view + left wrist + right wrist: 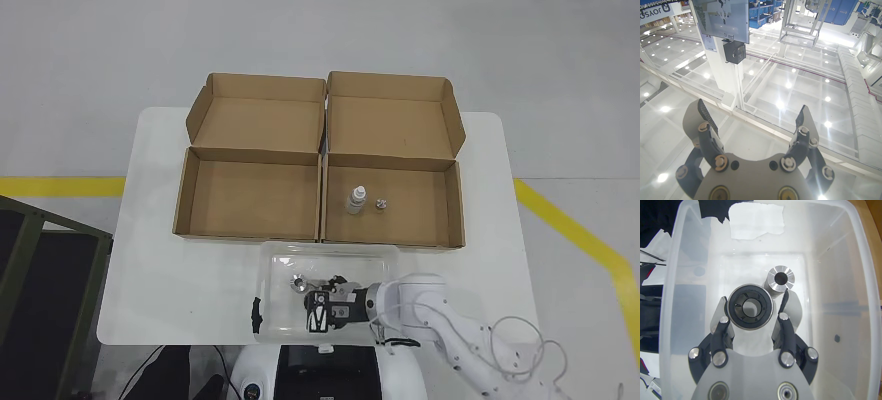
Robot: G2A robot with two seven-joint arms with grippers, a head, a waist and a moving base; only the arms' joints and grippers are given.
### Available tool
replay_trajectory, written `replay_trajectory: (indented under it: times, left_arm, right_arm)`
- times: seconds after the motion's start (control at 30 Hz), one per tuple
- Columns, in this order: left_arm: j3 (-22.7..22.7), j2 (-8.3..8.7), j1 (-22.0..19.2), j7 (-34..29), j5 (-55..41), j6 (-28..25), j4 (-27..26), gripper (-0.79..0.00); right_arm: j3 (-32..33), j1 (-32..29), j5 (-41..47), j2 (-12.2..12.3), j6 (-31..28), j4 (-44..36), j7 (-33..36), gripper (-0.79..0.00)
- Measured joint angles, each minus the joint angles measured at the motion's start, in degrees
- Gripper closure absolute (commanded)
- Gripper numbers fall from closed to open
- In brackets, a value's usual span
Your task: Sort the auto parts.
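The right claw (755, 294) is down inside the clear bin (829, 275), released, with its jaws spread to either side of a black-rimmed ring (738, 315). The ring stands on end between the fingers, its bore facing the wrist camera. One finger (723, 308) touches the ring's rim. The other finger (784, 300) is apart from it, with a clear gap between pad and rim. Nothing is clamped.

Just past the tip of that free finger, a metal sleeve (772, 275) lies on the bin floor. Its slotted end is turned the same way as the ring, and it sits just beside the ring, though I cannot tell if they touch.

From above, the right claw (322, 308) sits in the near part of the bin (330, 248), and its arm comes in over the bin's right end. Beyond the bin from this claw, two open cardboard boxes sit side by side on the white surface (160, 270). The right box (430, 215) holds a small white bottle-shaped part (356, 199) with a small metal part (381, 203) just beside it. The left box (245, 200) is empty.

The left claw (752, 105) is well apart from all of this. It points up at the ceiling with its toothed fingers wide open and nothing between them.
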Motion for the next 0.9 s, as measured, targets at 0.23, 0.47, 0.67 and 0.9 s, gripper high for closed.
replay_trajectory:
  times: [0.23,0.47,0.67,0.9]
  left_arm:
    - [0.0,0.00,0.0,0.0,0.0,0.0,0.0,-0.785]
    - [0.0,0.00,0.0,0.0,0.0,0.0,0.0,-0.785]
    - [0.0,0.00,0.0,0.0,0.0,0.0,0.0,-0.785]
    - [0.0,0.00,0.0,0.0,0.0,0.0,0.0,-0.785]
  right_arm:
    - [0.6,-0.4,0.3,0.2,-0.1,-0.7,0.2,-0.191]
    - [2.2,-1.4,0.7,0.6,-0.6,-2.7,-0.2,0.000]
    - [4.8,-2.8,2.4,1.3,-1.5,-4.7,-1.8,0.000]
    - [8.5,-4.3,4.8,2.0,-1.4,-7.9,-4.2,0.000]
